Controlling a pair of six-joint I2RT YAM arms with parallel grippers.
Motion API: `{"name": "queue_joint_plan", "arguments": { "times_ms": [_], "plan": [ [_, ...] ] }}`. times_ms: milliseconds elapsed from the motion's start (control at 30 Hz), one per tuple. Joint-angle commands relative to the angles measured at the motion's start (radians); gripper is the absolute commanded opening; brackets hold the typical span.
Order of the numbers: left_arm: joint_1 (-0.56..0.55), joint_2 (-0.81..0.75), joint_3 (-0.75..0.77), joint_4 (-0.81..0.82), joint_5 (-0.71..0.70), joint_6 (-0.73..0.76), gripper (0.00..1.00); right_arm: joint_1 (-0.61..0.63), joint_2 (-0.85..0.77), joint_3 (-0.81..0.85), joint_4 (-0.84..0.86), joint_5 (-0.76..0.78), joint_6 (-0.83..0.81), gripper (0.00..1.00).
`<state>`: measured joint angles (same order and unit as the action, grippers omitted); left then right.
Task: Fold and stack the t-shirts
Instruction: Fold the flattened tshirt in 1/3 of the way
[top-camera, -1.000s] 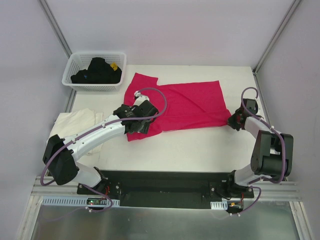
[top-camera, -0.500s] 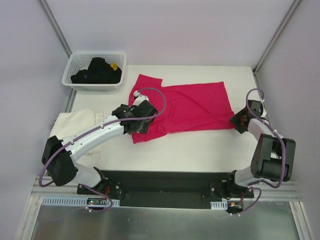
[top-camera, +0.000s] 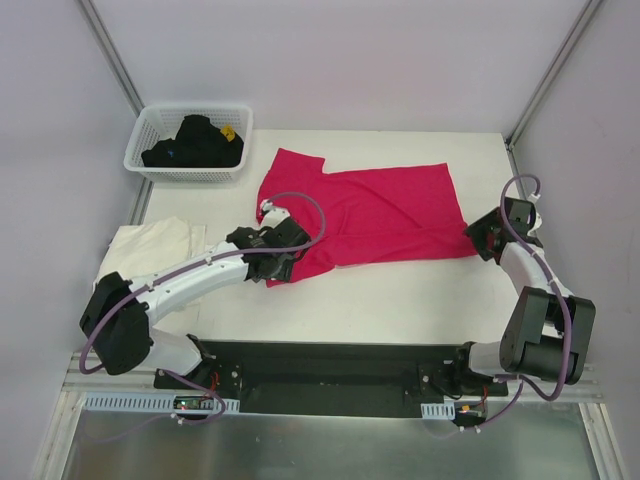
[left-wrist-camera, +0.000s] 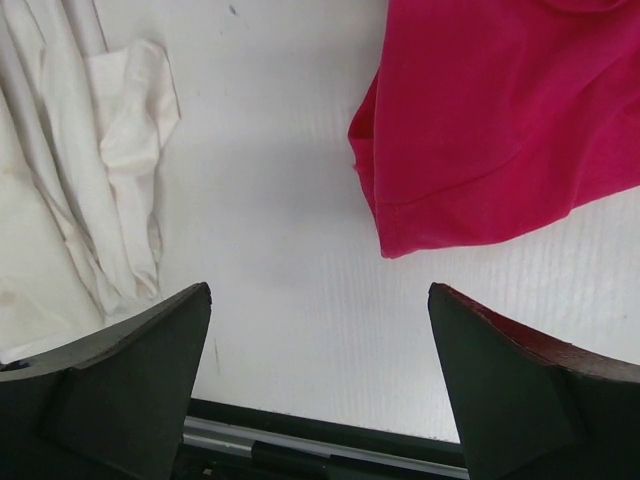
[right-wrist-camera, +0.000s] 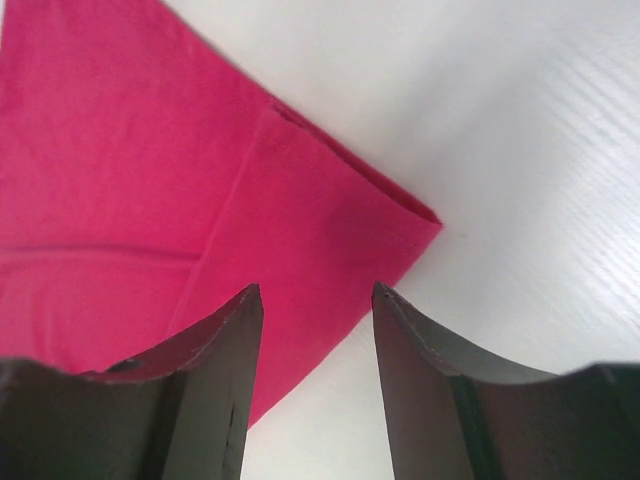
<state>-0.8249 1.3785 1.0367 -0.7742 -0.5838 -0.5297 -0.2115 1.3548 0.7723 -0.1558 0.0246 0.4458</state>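
The magenta-red t-shirt (top-camera: 375, 215) lies spread across the middle of the table. Its near left corner (left-wrist-camera: 480, 130) shows in the left wrist view, its right corner (right-wrist-camera: 200, 200) in the right wrist view. The cream-white t-shirt (top-camera: 150, 245) lies crumpled at the table's left edge, partly under the left arm, and also shows as the cream-white cloth (left-wrist-camera: 80, 180). My left gripper (top-camera: 275, 265) hangs open above bare table beside the red shirt's near left corner, holding nothing. My right gripper (top-camera: 482, 238) is open just off the red shirt's right corner, nothing between its fingers.
A white lattice basket (top-camera: 140, 155) with dark clothes stands at the back left corner. Metal frame posts rise at the back corners. The black base rail (top-camera: 330, 365) runs along the near edge.
The right gripper opened, let go of the red shirt's right corner and drew back to the right. The left gripper came down a little, slightly toward the near side. The shirt now lies slightly farther right.
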Motion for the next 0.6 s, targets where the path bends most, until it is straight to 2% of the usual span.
{"name": "queue_joint_plan", "arguments": {
  "times_ms": [0,133,300,567],
  "plan": [
    [-0.003,-0.047,-0.092,0.055,0.006,-0.134,0.89,0.032,0.012,0.032,0.082,-0.089,0.062,0.50],
    [-0.003,-0.091,-0.171,0.119,-0.005,-0.211,0.89,0.052,0.006,0.032,0.096,-0.114,0.065,0.50],
    [-0.002,-0.168,-0.279,0.262,0.012,-0.214,0.88,0.057,-0.014,0.018,0.102,-0.138,0.064,0.50],
    [-0.003,-0.200,-0.360,0.596,0.068,-0.058,0.83,0.057,-0.029,0.007,0.113,-0.157,0.064,0.49]
  ]
}}
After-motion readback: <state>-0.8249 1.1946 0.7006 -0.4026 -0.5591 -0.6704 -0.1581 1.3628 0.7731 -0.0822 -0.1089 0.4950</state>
